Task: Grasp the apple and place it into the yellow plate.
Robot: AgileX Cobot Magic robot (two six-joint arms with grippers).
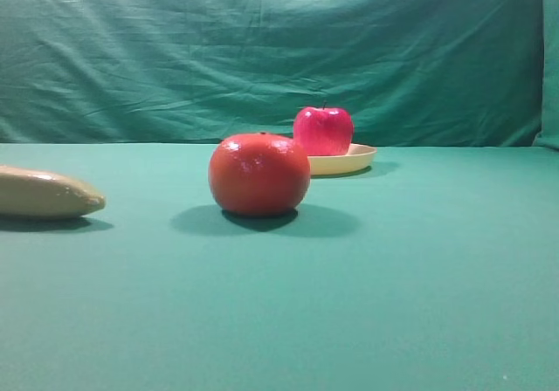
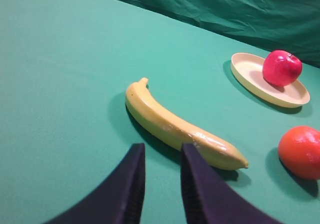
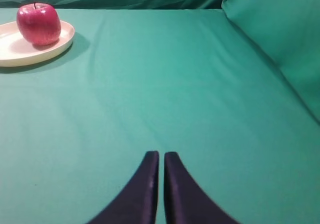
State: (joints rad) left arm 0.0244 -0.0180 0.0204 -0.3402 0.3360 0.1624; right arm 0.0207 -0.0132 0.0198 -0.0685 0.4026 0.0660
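Both sets of jaws hang empty over the green surface [image 1: 419, 304]: on the right gripper [image 3: 161, 156] they are pressed almost together with only a sliver between them, and on the left gripper [image 2: 161, 151] they stand a little apart with nothing in the gap. From where I sit, the apple [image 1: 323, 131] is upright on the yellow plate [image 1: 360, 159], stem up, resting toward one side of the dish and close to the rim rather than in the middle. So I judge the placing itself as done, and what remains for me is to keep clear of it. The right wrist view shows the apple and plate far off at the upper left, well apart from that arm, with open cloth between. The left wrist view has a banana [image 2: 180, 129] lying just ahead of the left jaws, and an orange-red round fruit [image 2: 301, 151] near the plate but not touching it. To finish well, I would keep the right arm low on speed and draw it away from the plate side, not across it, since the apple sits near the rim and a knock to the plate could roll it off. I would hold the left arm where it is, or lift it straight up, so its jaws do not nudge the banana.
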